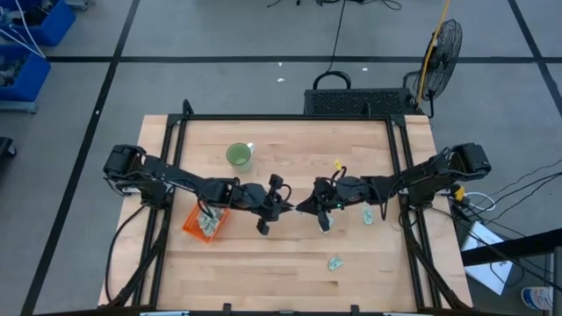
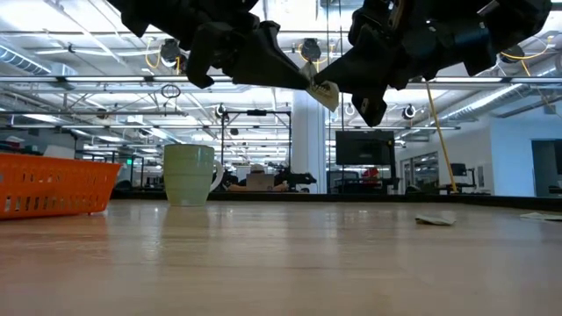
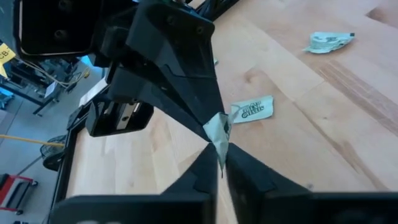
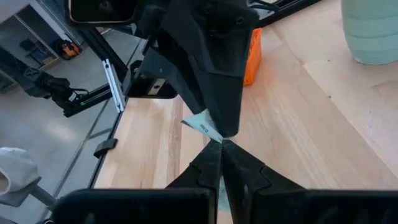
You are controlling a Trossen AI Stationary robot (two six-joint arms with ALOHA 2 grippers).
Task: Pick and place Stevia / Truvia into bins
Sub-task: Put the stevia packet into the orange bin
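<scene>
From above, both arms reach inward from the table's point(image 1: 290, 272) sides and meet near its middle. The left gripper point(image 1: 297, 207) and the right gripper point(image 1: 304, 207) point at each other, tips almost touching. The orange bin point(image 1: 195, 226) sits under the left arm's forearm with a few packets inside. A green cup point(image 1: 239, 155) stands farther back. Loose packets lie on the wood: one point(image 1: 368, 215) beside the right arm and another point(image 1: 335, 262) nearer the front edge.

At table height, both arms hang well above the surface. The left gripper point(image 2: 309, 81) slopes down toward the right gripper point(image 2: 335, 91), and a packet point(image 2: 326, 93) is held in the air between them. The bin point(image 2: 54, 183) and cup point(image 2: 189, 174) stand on the table on the same side of the picture, and a flat packet point(image 2: 435, 219) lies off to the other side.

From the left wrist, the left gripper point(image 3: 221, 168) has its fingers together on the lower edge of the raised packet point(image 3: 218, 130), while the right gripper point(image 3: 208, 127) pinches its upper edge. Another packet point(image 3: 253, 109) lies on the wood just beyond, and a crumpled one point(image 3: 328, 42) farther off.

From the right wrist, the right gripper point(image 4: 221, 147) is closed on the packet point(image 4: 204, 122), with the left gripper point(image 4: 225, 127) clamped on it from the opposite side. The bin point(image 4: 251, 56) and cup point(image 4: 372, 31) show beyond.
</scene>
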